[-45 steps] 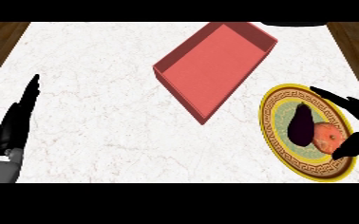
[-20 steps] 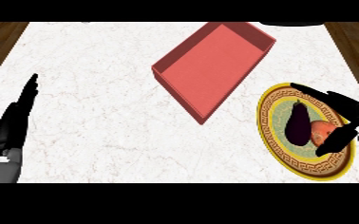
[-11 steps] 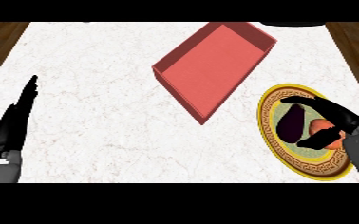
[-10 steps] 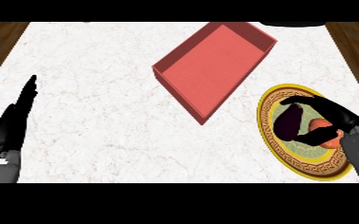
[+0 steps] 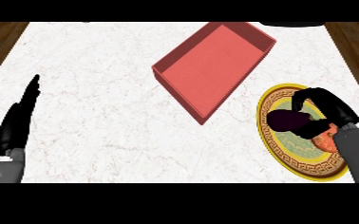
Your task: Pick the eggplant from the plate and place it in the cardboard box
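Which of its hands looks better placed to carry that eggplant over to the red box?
The right hand: its fingers already curl round the eggplant on the plate, beside the box. The left hand rests open at the left edge.

White marble counter w/ red box & gold-rimmed plate apart.

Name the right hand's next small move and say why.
Probably lift straight up: the right hand is curled round the eggplant, which seems to lie on the plate; the red box lies up and left.
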